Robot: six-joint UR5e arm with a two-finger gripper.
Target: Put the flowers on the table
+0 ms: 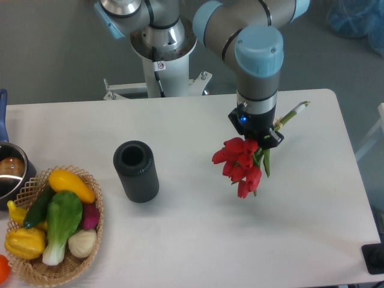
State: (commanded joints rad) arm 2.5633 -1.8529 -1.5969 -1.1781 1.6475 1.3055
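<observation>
At far left edge, part of a metal pot (9, 174); at lower left, woven wicker basket (96, 234) heaped with plastic vegetables. Left of centre, upright dark cylindrical vase (137, 171) on the white table (198, 240). Right of centre, black two-finger gripper (259, 139) clamped on the green stems of the red tulip bunch (241, 163), blooms hanging toward lower left, stems running to upper right.

White table, grey floor

We see a white table (180, 240) with rounded corners standing on a plain grey floor (54, 54), evenly lit, and a crumpled blue plastic sheet (354, 18) at upper right.
</observation>
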